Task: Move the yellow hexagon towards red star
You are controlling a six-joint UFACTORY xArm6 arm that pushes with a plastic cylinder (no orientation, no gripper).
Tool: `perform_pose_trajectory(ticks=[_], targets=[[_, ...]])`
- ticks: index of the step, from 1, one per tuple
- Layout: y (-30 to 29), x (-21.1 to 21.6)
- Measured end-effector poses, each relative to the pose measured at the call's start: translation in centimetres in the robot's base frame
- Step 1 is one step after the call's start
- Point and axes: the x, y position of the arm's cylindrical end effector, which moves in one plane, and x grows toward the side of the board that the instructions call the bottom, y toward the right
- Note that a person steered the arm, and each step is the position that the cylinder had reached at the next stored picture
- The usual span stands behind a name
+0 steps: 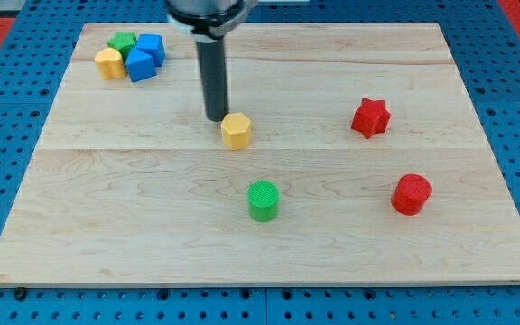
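The yellow hexagon [236,131] lies near the middle of the wooden board. The red star [370,118] lies to its right, well apart from it. My tip [216,118] is just left of and slightly above the yellow hexagon, right beside it or touching its upper-left edge. The rod rises straight up to the arm at the view's top.
A green cylinder [263,200] sits below the hexagon. A red cylinder [411,194] sits at lower right. A cluster at the upper left holds a yellow block [108,64], a green star [122,41] and two blue blocks [140,65] [152,46]. The board [79,226] lies on a blue pegboard.
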Motion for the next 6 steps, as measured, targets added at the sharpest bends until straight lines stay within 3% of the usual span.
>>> perform_pose_trajectory(ticks=[1, 2, 4, 6], targets=[[-1.3, 3.4], [2.7, 4.0], [5.5, 1.7], [12.8, 0.4]])
